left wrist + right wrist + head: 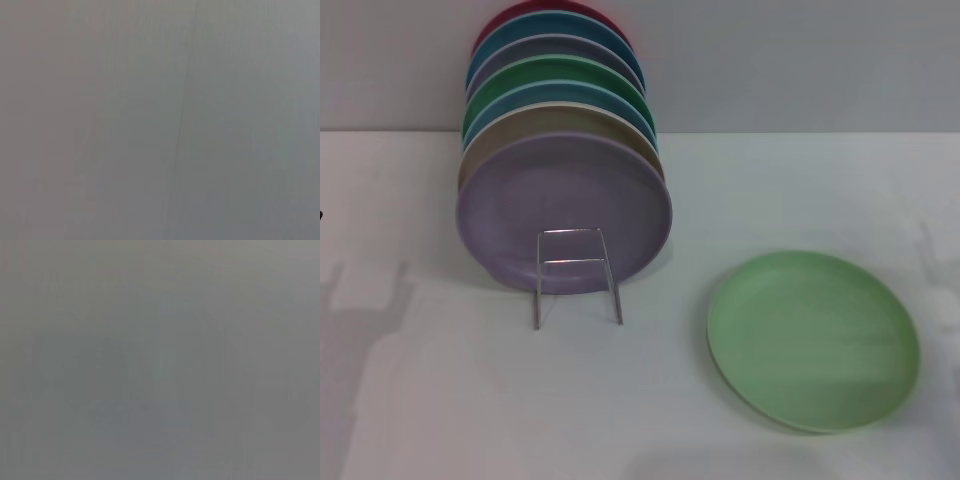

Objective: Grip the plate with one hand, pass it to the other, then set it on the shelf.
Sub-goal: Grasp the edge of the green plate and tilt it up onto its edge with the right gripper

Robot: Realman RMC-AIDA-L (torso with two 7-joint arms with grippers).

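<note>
A white table (440, 400) meets a plain pale grey wall (800, 60) under soft, even light.

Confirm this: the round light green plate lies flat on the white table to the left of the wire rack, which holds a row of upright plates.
Not quite. The head view shows the round light green plate lying flat on the white table to the right of the thin silver wire rack, not the left. The rack does hold a row of upright plates.
</note>
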